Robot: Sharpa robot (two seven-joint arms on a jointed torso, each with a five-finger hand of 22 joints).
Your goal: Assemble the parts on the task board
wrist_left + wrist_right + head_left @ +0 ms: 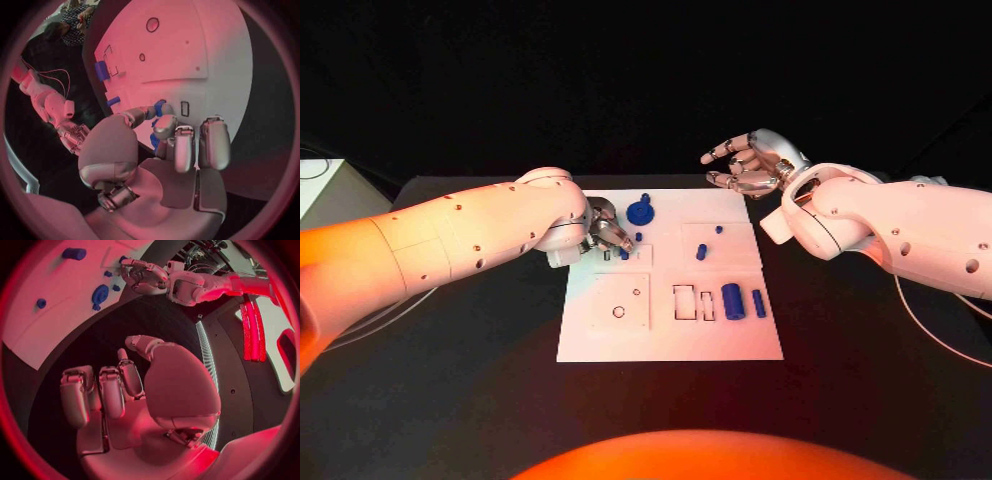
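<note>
The left hand (604, 232) is over the flat white task board (733, 345), apparently pinching a small blue part (160, 108). The right hand (756, 163) hovers off the board with fingers spread, holding nothing.

The board (669, 330) lies mid-desk (444, 400) before me. My left hand (606, 232) rests over its far left part, just beside a gear (640, 211). Two pegs (733, 300) lie near its right edge. My right hand (754, 163) hovers beyond its far right corner.
</note>
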